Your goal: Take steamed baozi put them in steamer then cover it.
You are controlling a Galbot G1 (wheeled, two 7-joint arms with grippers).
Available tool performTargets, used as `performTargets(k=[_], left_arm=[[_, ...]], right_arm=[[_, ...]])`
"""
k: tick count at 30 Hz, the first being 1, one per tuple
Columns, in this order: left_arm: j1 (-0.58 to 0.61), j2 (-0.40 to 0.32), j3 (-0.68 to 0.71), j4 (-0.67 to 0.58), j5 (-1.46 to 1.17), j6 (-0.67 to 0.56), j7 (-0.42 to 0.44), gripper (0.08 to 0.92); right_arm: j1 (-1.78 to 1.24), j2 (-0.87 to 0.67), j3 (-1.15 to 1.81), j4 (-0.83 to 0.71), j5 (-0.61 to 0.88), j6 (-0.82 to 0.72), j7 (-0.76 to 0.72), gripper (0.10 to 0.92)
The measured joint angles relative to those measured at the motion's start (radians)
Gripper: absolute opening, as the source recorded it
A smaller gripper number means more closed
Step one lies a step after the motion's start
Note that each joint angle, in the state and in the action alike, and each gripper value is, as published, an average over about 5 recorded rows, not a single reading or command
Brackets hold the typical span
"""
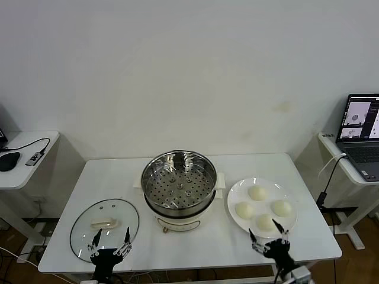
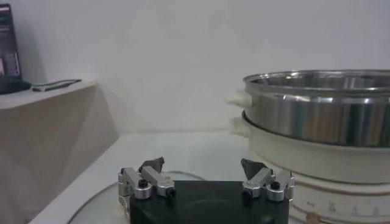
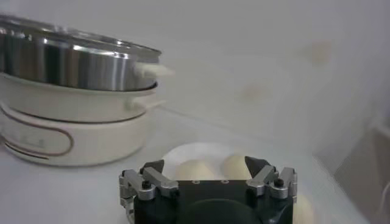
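Observation:
The steamer (image 1: 179, 184) stands open at the table's middle, its perforated tray bare; it also shows in the left wrist view (image 2: 317, 112) and the right wrist view (image 3: 73, 64). Several cream-white baozi (image 1: 257, 193) lie on a white plate (image 1: 234, 198) to its right; three show in the right wrist view (image 3: 196, 168). The glass cover (image 1: 104, 228) with its cream handle lies flat at the front left. My left gripper (image 1: 110, 243) is open at the cover's near edge. My right gripper (image 1: 269, 240) is open just in front of the plate.
A side table with a mouse (image 1: 7, 160) and cable stands at the left. A side table with an open laptop (image 1: 360, 136) stands at the right. The wall (image 1: 189, 71) runs behind the table.

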Motion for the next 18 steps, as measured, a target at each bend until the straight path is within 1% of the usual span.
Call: performTargets(k=[4,10,18], left_arm=[[-0.008,0.009,-0.003,0.001,0.011,0.0,0.006,0.823],[-0.021,0.019,-0.006,-0.001,0.033,0.005,0.009,0.823],[-0.03,0.034,-0.02,-0.002,0.042,0.019,0.01,0.823]], right_arm=[[0.064,-0.069,-0.011,-0.025,-0.066,-0.024,-0.048,0.823],[0.226,-0.215,-0.085,-0.093,-0.185,-0.075,-0.174,0.823],[0.528,-0.385,-0.307,-0.222,-0.244,-0.113,-0.378,0.823]])
